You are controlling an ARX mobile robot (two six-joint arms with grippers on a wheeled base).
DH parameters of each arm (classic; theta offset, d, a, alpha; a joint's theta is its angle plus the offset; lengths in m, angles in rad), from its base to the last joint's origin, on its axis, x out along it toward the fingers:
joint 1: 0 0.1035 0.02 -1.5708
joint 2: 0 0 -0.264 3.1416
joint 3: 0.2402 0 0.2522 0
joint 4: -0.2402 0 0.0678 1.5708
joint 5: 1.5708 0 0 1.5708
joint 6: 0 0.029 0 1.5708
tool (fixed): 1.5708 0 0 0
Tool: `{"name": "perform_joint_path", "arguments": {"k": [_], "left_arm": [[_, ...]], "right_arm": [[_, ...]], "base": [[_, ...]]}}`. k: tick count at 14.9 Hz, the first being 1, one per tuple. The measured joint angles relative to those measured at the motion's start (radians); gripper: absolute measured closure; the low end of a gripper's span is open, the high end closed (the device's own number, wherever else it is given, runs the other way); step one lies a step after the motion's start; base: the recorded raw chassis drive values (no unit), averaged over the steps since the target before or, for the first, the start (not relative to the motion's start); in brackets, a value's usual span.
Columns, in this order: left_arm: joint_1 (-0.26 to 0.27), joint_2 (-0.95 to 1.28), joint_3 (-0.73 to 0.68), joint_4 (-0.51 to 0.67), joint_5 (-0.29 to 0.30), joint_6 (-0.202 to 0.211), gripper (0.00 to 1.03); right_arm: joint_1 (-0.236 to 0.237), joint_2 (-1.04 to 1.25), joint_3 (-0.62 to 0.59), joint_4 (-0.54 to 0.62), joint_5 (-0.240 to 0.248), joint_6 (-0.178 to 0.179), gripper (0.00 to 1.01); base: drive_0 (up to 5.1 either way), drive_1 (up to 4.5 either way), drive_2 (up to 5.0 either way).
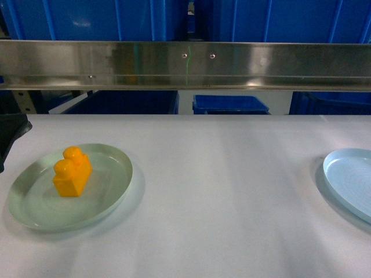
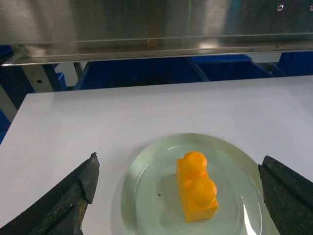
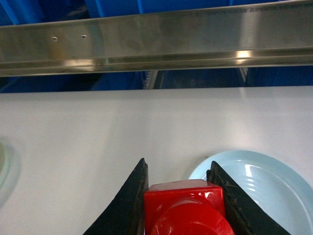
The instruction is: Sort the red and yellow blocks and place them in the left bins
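Bins: big blue crates behind the steel rail — where both blocks should end up.
Plate: holds the yellow block, studs up.
My left gripper: jaws wide apart, flanking it.
My right gripper: clamped on the red block — ready to carry.

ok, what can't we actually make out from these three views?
- Red block: right wrist view, lower part cut off by the bottom edge, sides covered by the right gripper.
- Blue bins: head view, cut by the top edge and the steel rail; interiors unseen.
- Pale blue plate: cut by the right edge.
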Motion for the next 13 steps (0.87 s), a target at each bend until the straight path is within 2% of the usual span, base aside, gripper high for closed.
{"name": "perform_joint_path", "arguments": {"k": [3, 5, 7, 9, 10, 12, 13], "left_arm": [[-0.002, 0.0, 0.0, 0.0, 0.001, 0.0, 0.05], [-0.001, 0.0, 0.0, 0.0, 0.0, 0.0, 0.05], [-0.002, 0.0, 0.0, 0.0, 0.0, 0.0, 0.05], [-0.001, 0.0, 0.0, 0.0, 0.0, 0.0, 0.05], [-0.001, 0.0, 0.0, 0.005, -0.001, 0.001, 0.05], [0.012, 0.116, 0.131, 0.033, -0.002, 0.032, 0.05], [0.01, 0.207, 0.248, -0.02, 0.028, 0.049, 0.05]], "right_arm": [[-0.018, 0.014, -0.002, 0.035, 0.019, -0.085, 0.72], [-0.021, 0.021, -0.002, 0.035, 0.021, -0.1, 0.72], [-0.021, 0.021, -0.001, 0.029, 0.001, -0.095, 0.72], [-0.021, 0.017, -0.001, 0.045, 0.0, -0.047, 0.72], [-0.021, 0.017, -0.001, 0.045, 0.0, -0.046, 0.72], [-0.021, 0.017, -0.001, 0.045, 0.0, -0.046, 0.72], [-0.021, 0.018, -0.001, 0.045, 0.0, -0.046, 0.72]], "base": [[0.0, 0.0, 0.0], [0.0, 0.0, 0.0], [0.0, 0.0, 0.0], [0.0, 0.0, 0.0], [0.0, 0.0, 0.0], [0.0, 0.0, 0.0], [0.0, 0.0, 0.0]]}}
